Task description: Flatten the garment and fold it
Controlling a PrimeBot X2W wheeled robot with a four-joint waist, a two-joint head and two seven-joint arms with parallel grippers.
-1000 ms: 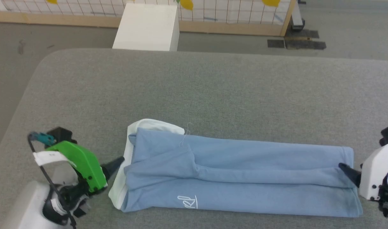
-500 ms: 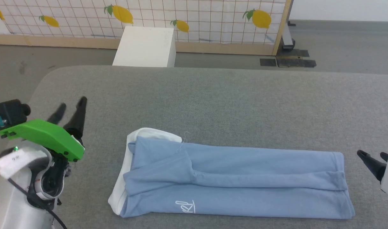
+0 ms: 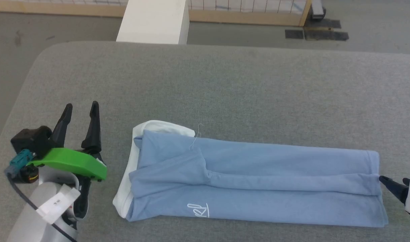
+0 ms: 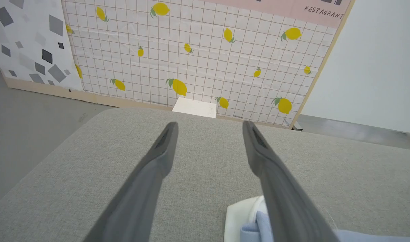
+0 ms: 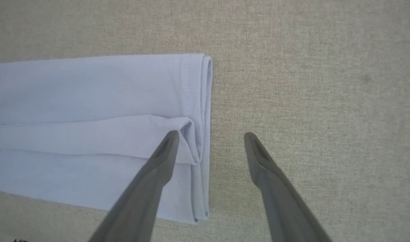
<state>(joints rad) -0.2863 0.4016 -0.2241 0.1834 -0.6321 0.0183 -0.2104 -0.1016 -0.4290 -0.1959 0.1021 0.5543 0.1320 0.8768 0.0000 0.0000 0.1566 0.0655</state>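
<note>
Though folded, garment (image 3: 258,174) — white cursive logo (image 3: 198,211) — "RESTAURANT" sign (image 4: 324,12) beyond

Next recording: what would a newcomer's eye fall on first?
A light blue polo shirt, folded into a long strip with its white collar toward the robot's left, lies on the grey table. The green-cased left gripper stands open beside the collar; the right gripper is open at the hem.

left gripper (image 3: 82,105) spread wide, empty, pointing up the head view; green wrist cover (image 3: 70,163) and pale forearm (image 3: 33,215) behind it. right gripper (image 3: 394,179) at right edge, spread wide too, empty, pointing left.
</note>
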